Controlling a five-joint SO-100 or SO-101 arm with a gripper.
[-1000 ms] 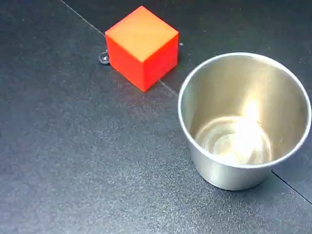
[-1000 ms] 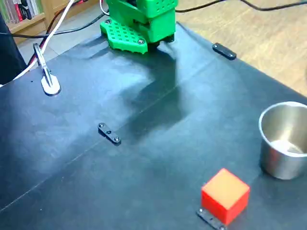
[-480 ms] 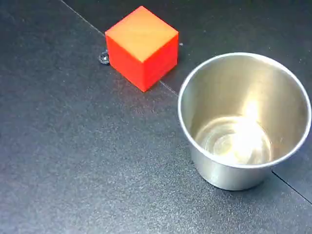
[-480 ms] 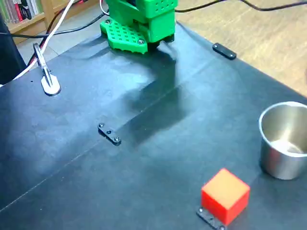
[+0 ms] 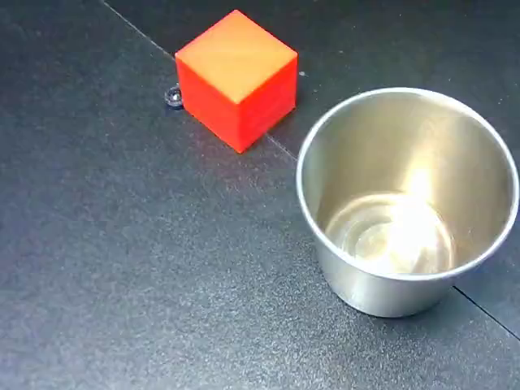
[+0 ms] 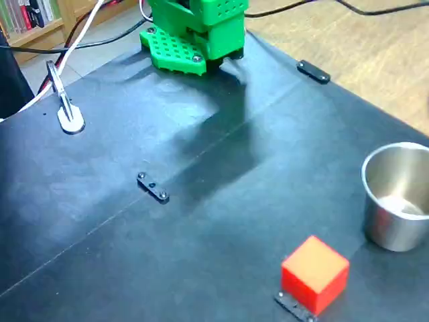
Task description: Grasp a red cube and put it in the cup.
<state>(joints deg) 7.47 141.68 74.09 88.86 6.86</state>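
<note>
While the jaws are out of sight in both fixed views, the red cube point(image 5: 236, 77) rests on the worktop point(image 6: 100, 168), at ten o'clock from the empty cup point(image 5: 406, 199).

One fixed view: close, steeply above the cup point(image 5: 406, 203). Other: farther, oblique across worktop point(image 6: 201, 201). Shared: cup point(image 6: 397, 196), red cube point(image 5: 236, 77).

red cube point(image 5: 236, 77) sits near cup point(image 5: 406, 199), apart.
</note>
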